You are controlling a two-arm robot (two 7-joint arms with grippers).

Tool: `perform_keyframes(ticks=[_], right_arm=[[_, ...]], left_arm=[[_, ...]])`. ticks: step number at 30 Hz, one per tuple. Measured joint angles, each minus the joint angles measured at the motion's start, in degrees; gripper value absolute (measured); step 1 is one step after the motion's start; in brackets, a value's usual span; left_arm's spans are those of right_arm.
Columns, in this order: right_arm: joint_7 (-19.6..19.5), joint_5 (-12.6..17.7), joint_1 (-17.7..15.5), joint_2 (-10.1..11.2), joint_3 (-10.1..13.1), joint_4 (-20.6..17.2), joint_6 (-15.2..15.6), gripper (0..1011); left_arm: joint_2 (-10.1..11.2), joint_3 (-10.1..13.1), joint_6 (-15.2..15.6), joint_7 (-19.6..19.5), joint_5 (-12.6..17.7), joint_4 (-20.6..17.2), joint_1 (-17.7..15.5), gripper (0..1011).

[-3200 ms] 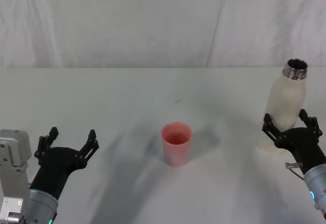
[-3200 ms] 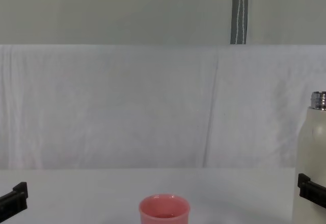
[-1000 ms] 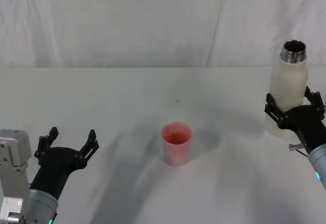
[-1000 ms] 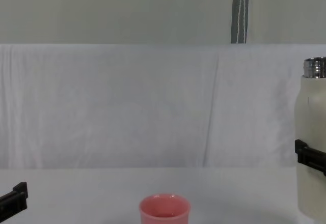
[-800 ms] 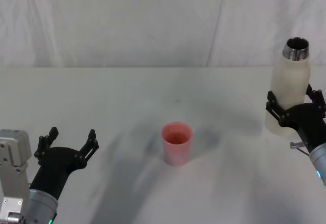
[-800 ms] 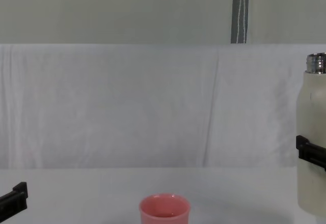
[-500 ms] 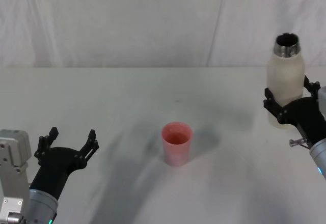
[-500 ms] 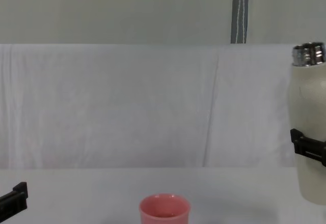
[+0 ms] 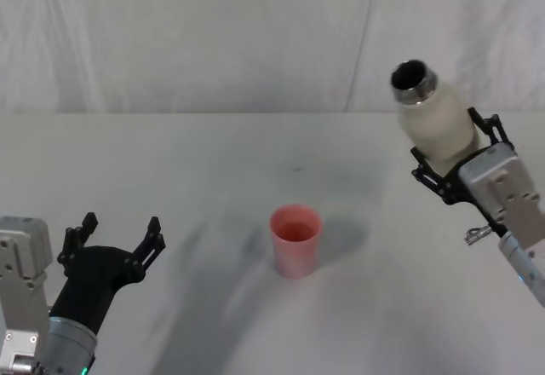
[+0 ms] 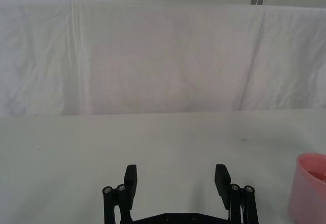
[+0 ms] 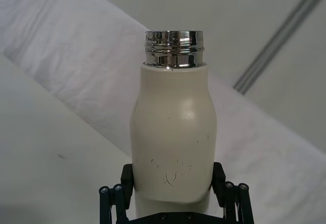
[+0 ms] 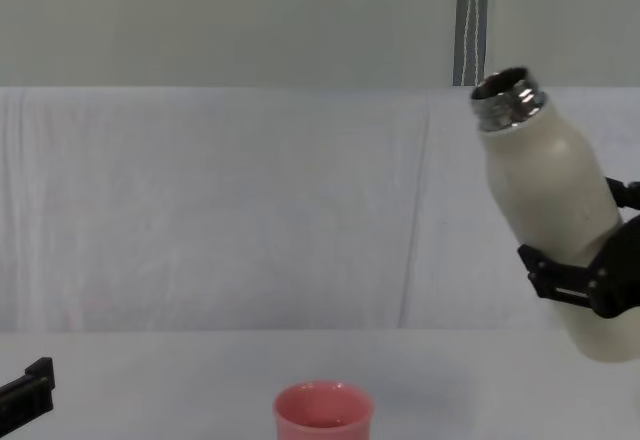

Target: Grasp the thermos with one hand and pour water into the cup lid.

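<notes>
head: right gripper (image 9: 456, 169) clamps thermos (image 9: 434, 119) mid-air, right of cup lid (image 9: 295, 240), neck tilted toward it; bare table (image 9: 170, 162) around. Left gripper (image 9: 112, 240) splayed, left of cup lid.
right wrist: matte cream body, shiny threaded steel neck.
chest: cup lid smooth, pink.

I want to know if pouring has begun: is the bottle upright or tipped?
Tipped. The bottle, held off the table by the right gripper, leans with its steel neck toward the cup. No water is seen leaving it.
</notes>
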Motion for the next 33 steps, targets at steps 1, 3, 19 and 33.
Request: perform_keyframes(ticks=[1, 3, 19, 33], right_arm=[[-0.07, -0.66, 0.06, 0.15, -0.26, -0.11, -0.02, 947], [-0.19, -2.46, 0.33, 0.68, -1.25, -0.36, -0.14, 947], [1.59, -11.37, 2.77, 4.54, -7.82, -0.71, -1.46, 947], [1.67, -15.61, 3.81, 5.77, -11.53, 1.17, -0.75, 947]], left_arm=[[0.00, 0.00, 0.00, 0.00, 0.00, 0.00, 0.00, 1001], [0.00, 0.00, 0.00, 0.00, 0.00, 0.00, 0.00, 1001], [0.00, 0.00, 0.00, 0.00, 0.00, 0.00, 0.00, 1001], [0.00, 0.00, 0.00, 0.00, 0.00, 0.00, 0.00, 1001]])
